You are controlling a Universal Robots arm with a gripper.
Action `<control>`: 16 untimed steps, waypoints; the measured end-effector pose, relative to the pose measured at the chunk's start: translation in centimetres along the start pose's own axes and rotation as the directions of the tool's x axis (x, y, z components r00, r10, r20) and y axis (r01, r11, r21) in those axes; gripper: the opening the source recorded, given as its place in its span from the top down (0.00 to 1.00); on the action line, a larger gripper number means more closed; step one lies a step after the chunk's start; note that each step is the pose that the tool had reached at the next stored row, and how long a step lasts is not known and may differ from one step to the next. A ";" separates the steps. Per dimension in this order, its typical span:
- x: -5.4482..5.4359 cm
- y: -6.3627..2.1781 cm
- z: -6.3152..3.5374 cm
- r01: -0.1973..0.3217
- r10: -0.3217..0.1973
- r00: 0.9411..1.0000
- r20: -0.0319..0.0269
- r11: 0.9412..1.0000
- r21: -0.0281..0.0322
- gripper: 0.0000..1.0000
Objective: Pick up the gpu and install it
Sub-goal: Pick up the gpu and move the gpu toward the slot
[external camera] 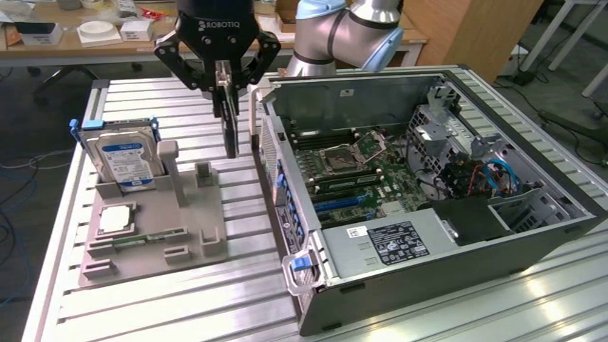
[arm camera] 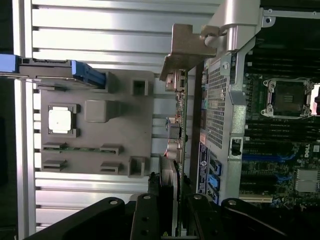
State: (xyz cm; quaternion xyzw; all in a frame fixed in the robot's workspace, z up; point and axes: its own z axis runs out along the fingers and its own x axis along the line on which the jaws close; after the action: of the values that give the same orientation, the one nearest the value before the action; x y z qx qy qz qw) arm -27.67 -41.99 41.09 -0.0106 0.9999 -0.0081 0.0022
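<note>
Exterior view: claw [external camera: 226,85] pinching gpu [external camera: 231,135] edge-on, aloft between fixture tray [external camera: 190,214] and open PC case [external camera: 380,92]; install pending.

The gripper [external camera: 228,91], upper centre of the exterior view, has a black housing with white ROBOTIQ lettering and black linkage fingers [arm camera: 145,220] (silver pivot screws [arm camera: 114,202] at the joints). The arm [external camera: 332,39], to its right, is silver-grey tubing with a light-blue joint cap [external camera: 323,7].
</note>
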 end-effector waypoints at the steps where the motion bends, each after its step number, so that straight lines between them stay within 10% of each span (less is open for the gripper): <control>1: -0.1 0.00 0.00 0.000 0.000 1.000 0.000 1.000 0.000 0.73; 16: -2.2 -0.05 0.03 0.000 0.000 1.000 0.000 1.000 0.000 0.73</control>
State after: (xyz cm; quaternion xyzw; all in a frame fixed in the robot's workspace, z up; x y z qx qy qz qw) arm -25.52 -41.99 41.07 -0.0105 0.9999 -0.0081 0.0022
